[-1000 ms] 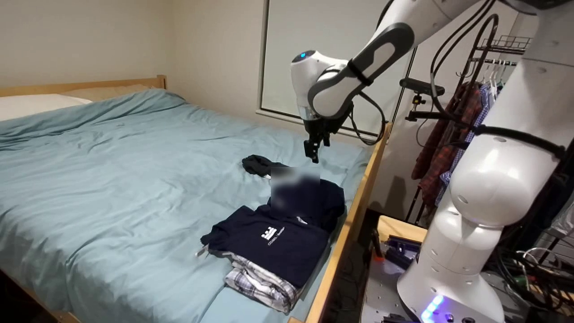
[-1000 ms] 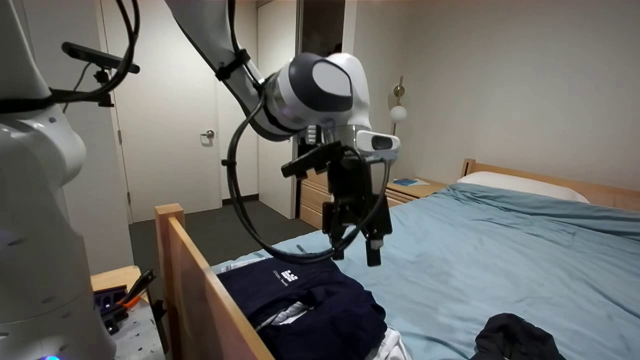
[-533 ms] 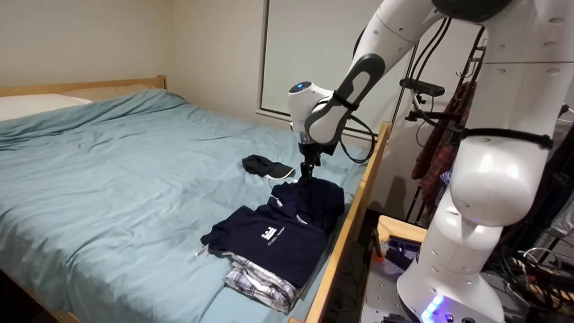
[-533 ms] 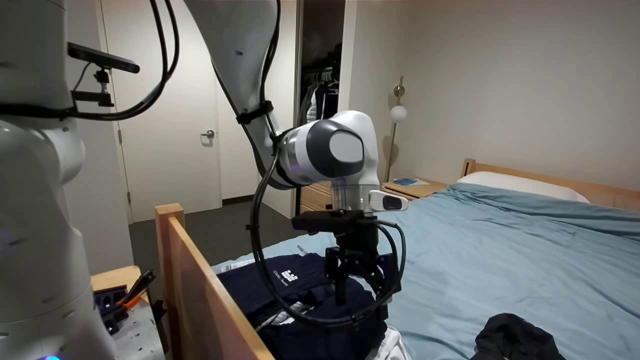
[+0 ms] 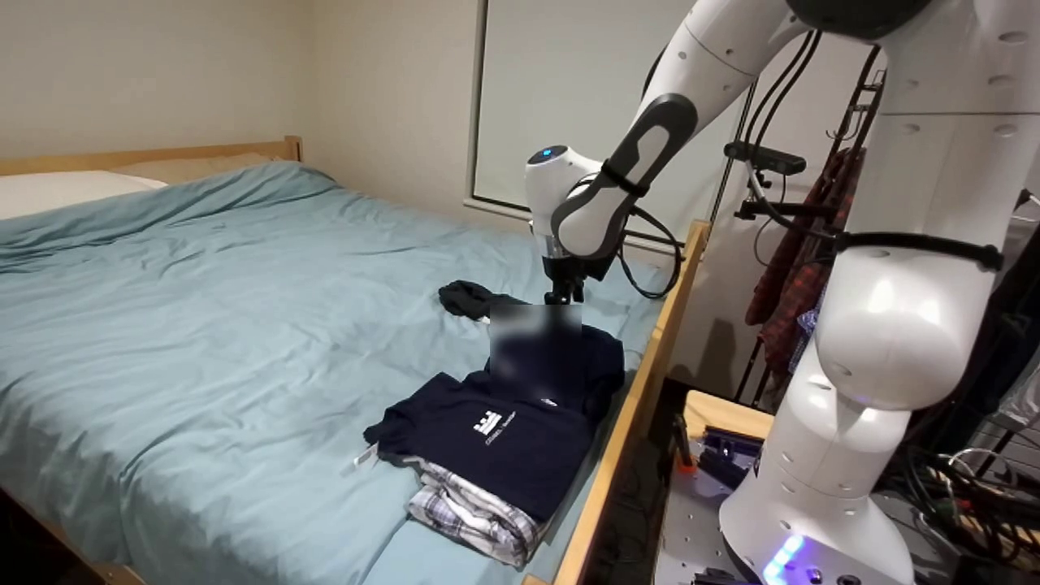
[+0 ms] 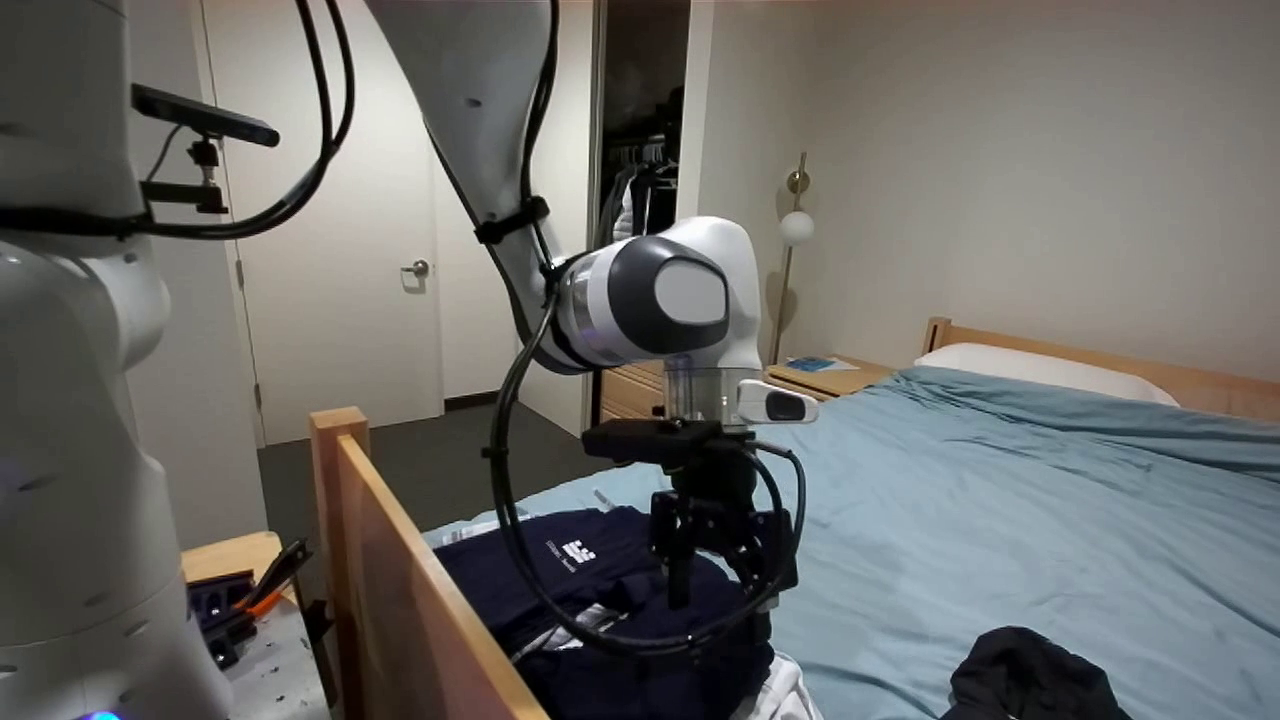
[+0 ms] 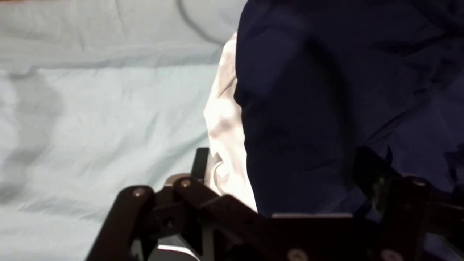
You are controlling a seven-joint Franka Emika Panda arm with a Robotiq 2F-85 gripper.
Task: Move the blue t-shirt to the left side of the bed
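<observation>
Blue t-shirt (image 5: 520, 459) and gripper (image 7: 282, 152) at the wooden board (image 6: 425, 575) of a bed (image 5: 244, 366). The t-shirt (dark navy, with a white print) lies on the bed just beside the board, which stands between it and the robot's base (image 5: 816, 512). Beneath the shirt, along the same board, is folded plaid cloth (image 5: 475, 520). Bunched navy folds (image 6: 650, 685) adjoin the printed part, also near the board; whether they belong to the same garment cannot be told. White cloth (image 7: 228, 145) shows at the edge of these folds, on a part turned away from the board. The gripper points downward over the navy folds, on the bed's side of the board. Its jaws are spread wide: in the wrist view one finger (image 7: 200, 163) appears beside the white cloth and the other before the navy folds, with fabric showing in the gap between. Whether either fingertip touches the fabric cannot be told. A black cap (image 6: 1030, 675) lies on the bed, farther from the board than the folds are. A white pillow (image 6: 1045, 370) lies well apart from the board, in front of the headboard (image 6: 1220, 392).
</observation>
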